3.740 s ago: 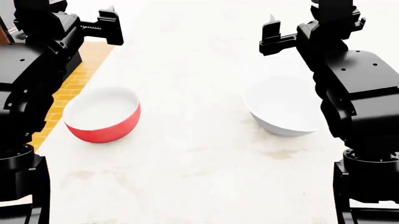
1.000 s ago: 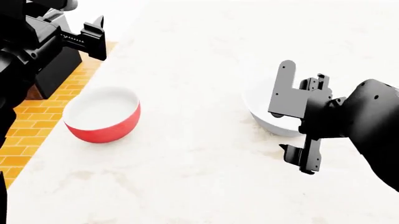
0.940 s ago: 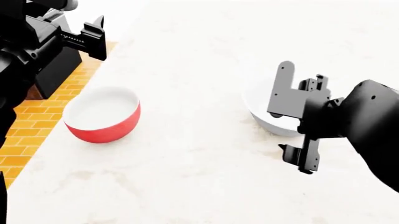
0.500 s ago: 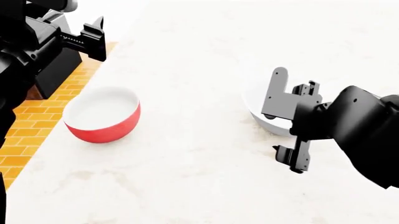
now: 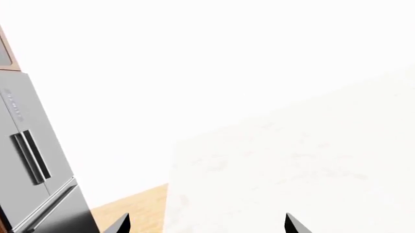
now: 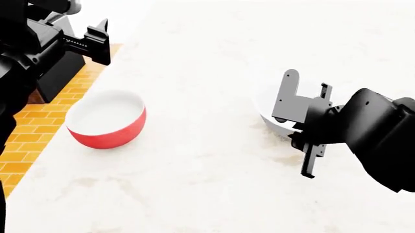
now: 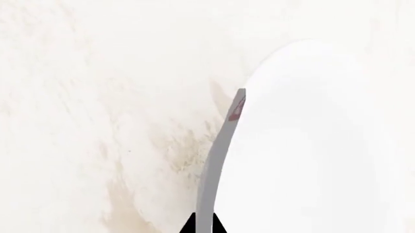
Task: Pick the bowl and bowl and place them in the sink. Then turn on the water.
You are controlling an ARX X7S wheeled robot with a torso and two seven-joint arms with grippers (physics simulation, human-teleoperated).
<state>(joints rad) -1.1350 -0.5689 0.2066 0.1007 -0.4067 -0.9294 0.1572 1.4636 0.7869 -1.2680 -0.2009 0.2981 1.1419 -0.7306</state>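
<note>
at white bowl point(image 6: 267, 115) rim | right pincer point(image 6: 298, 127) has rotated, closed in

- The red bowl point(image 6: 106, 119) has a smooth, softly glossy shell like glazed ceramic, red outside and plain white inside.
- The white bowl point(image 7: 311, 150) looks smooth and uniformly white, with a faint sheen and a thin grey-shaded rim.
- The countertop point(image 6: 194, 184) is a matt, pale stone-like surface, mottled with faint beige stains.
- The right gripper point(image 6: 304, 128) has flat grey matt finger plates on a black, hard plastic-looking body.
- The left gripper point(image 6: 97, 41) is matt black with a ridged, toothed edge.
- The floor point(image 6: 26, 131) shows yellow-orange brick-patterned tiles, matt.
- The fridge point(image 5: 29, 160) looks like brushed grey metal with dark handles.
</note>
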